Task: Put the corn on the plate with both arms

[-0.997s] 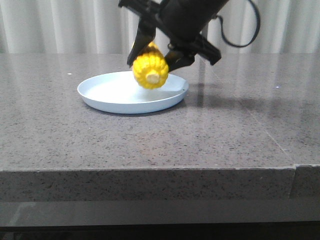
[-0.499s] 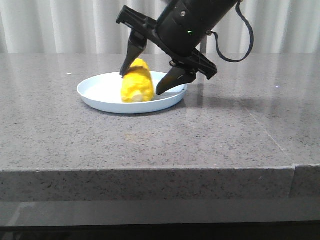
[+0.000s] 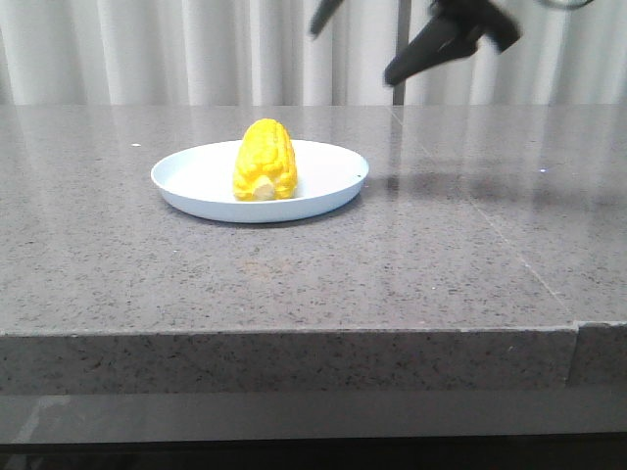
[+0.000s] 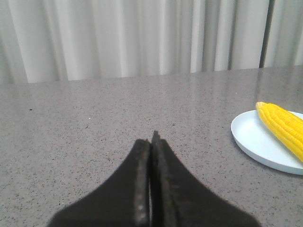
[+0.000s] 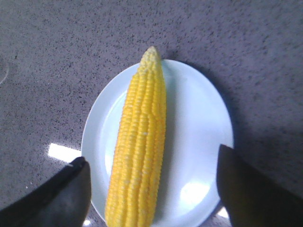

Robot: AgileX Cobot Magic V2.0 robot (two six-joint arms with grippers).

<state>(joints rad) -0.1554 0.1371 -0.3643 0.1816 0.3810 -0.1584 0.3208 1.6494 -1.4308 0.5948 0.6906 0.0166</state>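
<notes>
The yellow corn (image 3: 265, 162) lies on the pale blue plate (image 3: 323, 192), stub end toward the front. It also shows in the right wrist view (image 5: 139, 146) on the plate (image 5: 199, 137), and in the left wrist view (image 4: 284, 126) on the plate (image 4: 253, 142). My right gripper (image 3: 358, 44) is open and empty, raised high above the plate; its fingers (image 5: 246, 189) stand wide, up and to the right of the corn. My left gripper (image 4: 151, 142) is shut and empty, high over the table, left of the plate; it does not show in the front view.
The grey speckled stone table (image 3: 294, 274) has a front edge close to the camera. White curtains (image 3: 147, 49) hang behind it.
My right gripper opened, let the corn go onto the plate, and rose up and to the right away from it. The corn now lies at rest on the plate.
</notes>
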